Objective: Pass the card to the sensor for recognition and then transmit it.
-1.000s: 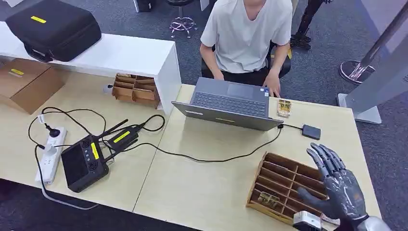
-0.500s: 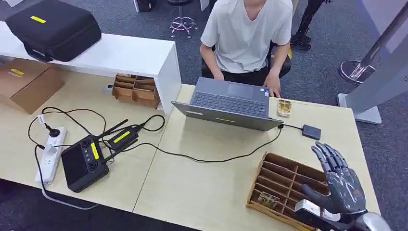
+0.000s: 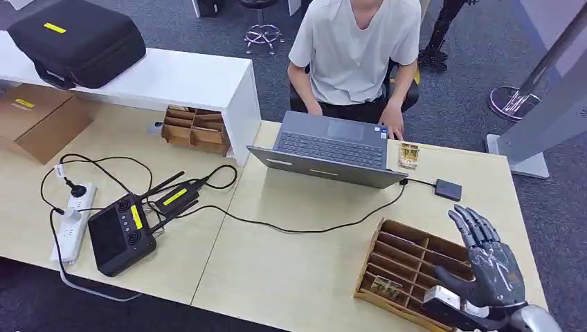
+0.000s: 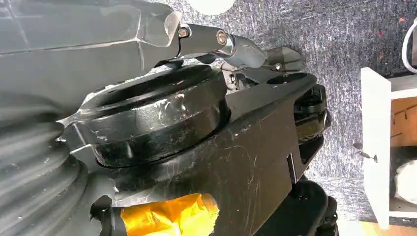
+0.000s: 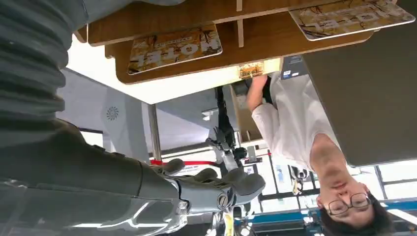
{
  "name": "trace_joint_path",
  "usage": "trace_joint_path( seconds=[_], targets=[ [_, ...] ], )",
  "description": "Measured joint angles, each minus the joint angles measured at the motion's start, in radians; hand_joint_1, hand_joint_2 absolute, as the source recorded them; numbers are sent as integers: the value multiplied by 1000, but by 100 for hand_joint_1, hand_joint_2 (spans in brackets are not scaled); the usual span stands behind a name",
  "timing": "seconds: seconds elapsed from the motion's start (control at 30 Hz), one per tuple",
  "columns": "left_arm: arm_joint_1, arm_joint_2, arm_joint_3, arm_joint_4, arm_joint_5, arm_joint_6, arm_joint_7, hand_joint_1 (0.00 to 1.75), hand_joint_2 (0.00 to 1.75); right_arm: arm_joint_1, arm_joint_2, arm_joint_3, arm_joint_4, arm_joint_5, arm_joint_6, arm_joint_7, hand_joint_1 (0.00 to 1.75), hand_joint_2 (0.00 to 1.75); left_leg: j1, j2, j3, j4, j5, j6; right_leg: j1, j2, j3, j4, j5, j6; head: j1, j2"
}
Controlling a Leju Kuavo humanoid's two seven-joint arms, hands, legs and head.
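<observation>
A wooden slotted tray (image 3: 400, 243) lies at the table's near right corner, and a patterned card (image 3: 387, 286) lies flat in one of its near slots. My right hand (image 3: 488, 266) hovers over the tray's right end with its fingers spread and holds nothing. In the right wrist view two "HOTEL" cards (image 5: 173, 48) (image 5: 351, 17) lie in the tray's compartments. The small black sensor box (image 3: 448, 189) sits on the table beyond the tray, wired to the laptop. Another card (image 3: 409, 155) lies beside the laptop. My left hand (image 4: 221, 39) hangs by my body, fingers stretched out, with nothing in it.
A person (image 3: 356, 48) sits across the table at an open grey laptop (image 3: 332, 149). A black cable (image 3: 304, 228) runs across the tabletop. To the left lie a black controller (image 3: 121, 234), a power strip (image 3: 73, 221), a second wooden tray (image 3: 196, 128) and a cardboard box (image 3: 38, 117).
My right hand has shifted slightly to the right, then held still. Nothing was picked up.
</observation>
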Motion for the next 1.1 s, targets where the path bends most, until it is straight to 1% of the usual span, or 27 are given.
trace_joint_path(
  seconds=[0.03, 0.13, 0.2, 0.3, 0.47, 1.1],
  targets=[
    [0, 0, 0, 0, 0, 0, 0, 0, 175, 0, 0, 0, 0, 0, 0, 0, 175, 175, 0, 0, 0, 0, 0, 0, 0, 0, 0, 0, 0, 0, 0, 0],
    [0, 0, 0, 0, 0, 0, 0, 0, 175, 0, 0, 0, 1, -2, 2, 0, 175, 175, 0, 0, 0, 0, 0, 0, 0, 0, 0, 0, 0, 0, 0, 0],
    [0, 0, 0, 0, -1, -1, 1, 0, 175, -7, 6, -8, 33, -26, 14, 7, 175, 175, 0, 0, 0, 0, 0, 0, 0, 0, 0, 0, 0, 0, 0, 0],
    [0, 0, 0, 0, -2, -1, 1, 0, 175, -10, 14, -27, 82, -40, 14, -6, 175, 175, 0, 0, 0, 0, 0, 0, 0, 0, 0, 0, 0, 0, 0, 0],
    [0, 0, 0, 0, -2, -1, 2, 0, 175, -17, 24, -35, 118, -42, 13, -12, 175, 175, 0, 0, 0, 0, 0, 0, 0, 0, 0, 0, 0, 0, 0, 0],
    [0, 0, 0, 0, -2, -1, 2, 0, 175, -36, 35, -46, 149, -42, 11, -14, 175, 175, 0, 0, 1, 0, 0, 0, 0, 0, 1, 0, 0, 0, 0, 0]
  ],
)
